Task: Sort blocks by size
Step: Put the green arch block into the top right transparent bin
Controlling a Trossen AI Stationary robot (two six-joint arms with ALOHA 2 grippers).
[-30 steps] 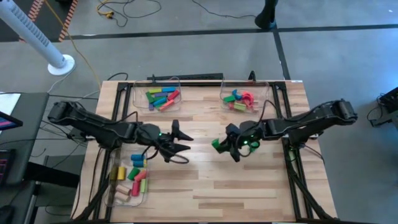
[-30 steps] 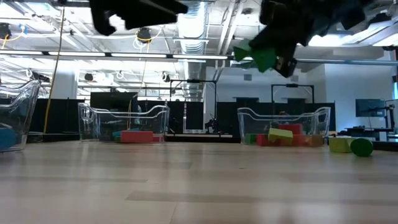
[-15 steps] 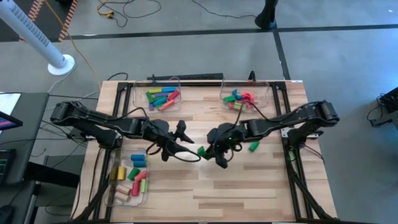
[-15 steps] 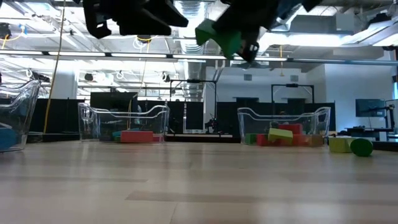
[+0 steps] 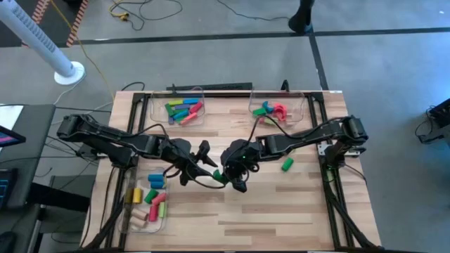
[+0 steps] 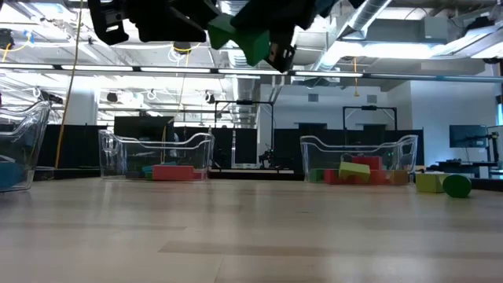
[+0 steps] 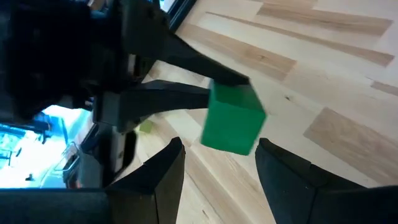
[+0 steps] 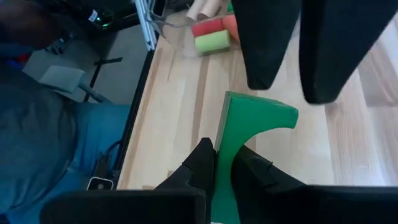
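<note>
- Green arch-shaped wooden block [image 8: 249,149]: pinched in the shut right pincer [image 5: 226,173], carried above mid-table [image 5: 281,204]; we judge a handover, toward the near-left bin.
- Left pincer [image 7: 217,168]: spread open, empty, facing the block, not yet touching.
- Clear plastic bins [image 5: 184,111]: three, holding sorted blocks.
- Loose green cylinder [image 5: 287,165]: apart, unobstructing.

A green arch block [image 5: 218,174] hangs above the table middle, clamped between dark fingers. Other coloured blocks [image 5: 181,109] lie in clear bins. One green cylinder [image 5: 286,165] lies loose on the wood.
</note>
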